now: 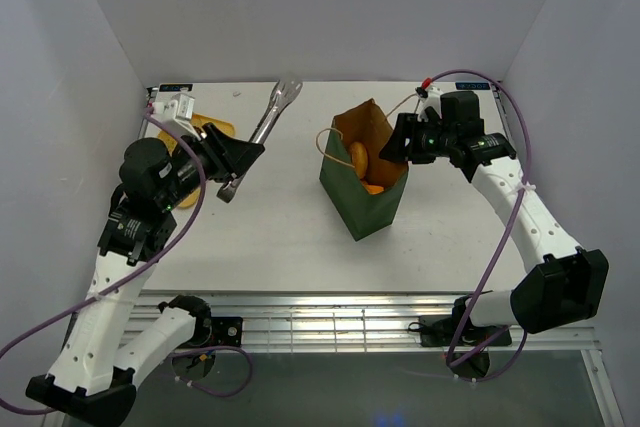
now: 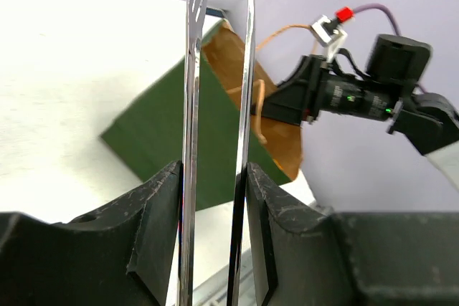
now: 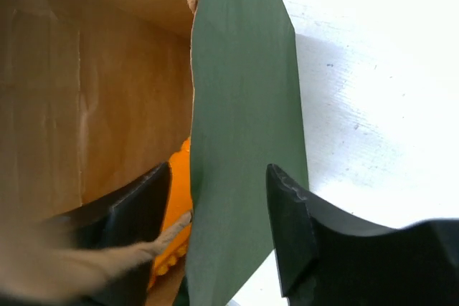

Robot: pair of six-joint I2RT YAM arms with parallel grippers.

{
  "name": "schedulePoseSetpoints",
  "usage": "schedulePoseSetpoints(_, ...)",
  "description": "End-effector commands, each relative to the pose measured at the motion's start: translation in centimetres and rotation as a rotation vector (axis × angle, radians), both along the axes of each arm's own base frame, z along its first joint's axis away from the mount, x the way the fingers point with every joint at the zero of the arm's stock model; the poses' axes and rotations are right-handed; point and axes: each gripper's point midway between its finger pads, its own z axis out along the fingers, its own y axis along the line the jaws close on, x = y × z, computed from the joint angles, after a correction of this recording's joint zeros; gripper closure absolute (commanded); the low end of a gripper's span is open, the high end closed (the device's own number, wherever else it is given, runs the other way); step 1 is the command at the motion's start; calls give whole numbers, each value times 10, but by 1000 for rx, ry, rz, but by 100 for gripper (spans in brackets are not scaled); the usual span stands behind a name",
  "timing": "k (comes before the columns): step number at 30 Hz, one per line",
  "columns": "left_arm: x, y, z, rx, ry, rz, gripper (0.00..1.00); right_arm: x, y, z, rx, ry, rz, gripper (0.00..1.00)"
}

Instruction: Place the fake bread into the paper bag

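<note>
The dark green paper bag (image 1: 362, 197) stands open at the table's middle, brown inside. Orange fake bread (image 1: 359, 161) lies inside it and shows in the right wrist view (image 3: 178, 184). My left gripper (image 1: 240, 155) is shut on metal tongs (image 1: 265, 127), whose tips point to the far edge and hold nothing. In the left wrist view the tongs (image 2: 193, 69) run up between my gripper's (image 2: 213, 171) fingers, toward the bag (image 2: 172, 134). My right gripper (image 1: 396, 144) is open and straddles the bag's right wall (image 3: 244, 105), one finger inside and one outside.
A flat yellow tray (image 1: 208, 127) lies at the far left, partly hidden behind my left arm. A tan string handle (image 1: 322, 139) hangs off the bag's left side. White walls close in the table on three sides.
</note>
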Motion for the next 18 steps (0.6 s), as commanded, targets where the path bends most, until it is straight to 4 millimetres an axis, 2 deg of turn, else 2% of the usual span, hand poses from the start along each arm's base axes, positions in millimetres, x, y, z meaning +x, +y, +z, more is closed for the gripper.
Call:
schedulePoseSetpoints(1,0,31,-1,89,-27,159,51,-2,5,38,24,-98,34,33)
schedulePoseSetpoints(2,-1,36,-7,107,-14,176,51,-3,5,41,22,-105,34,22)
schedulePoseSetpoints(4,-6,43,-9,120,-18,206,51,-5,7,44,21,-113,41,12)
schedulePoseSetpoints(5,-6,48,-15,136,1,232,51,-6,6,50,21,-129,44,4)
schedulePoseSetpoints(6,-7,52,-20,149,9,246,51,-7,6,52,18,-133,44,2)
schedulePoseSetpoints(8,-10,58,-28,164,31,270,51,-10,5,57,16,-148,46,10)
schedulePoseSetpoints(12,-12,65,-46,200,68,299,51,-18,1,72,10,-188,54,10)
schedulePoseSetpoints(18,-9,74,-59,234,100,346,51,-42,-11,101,15,-264,39,10)
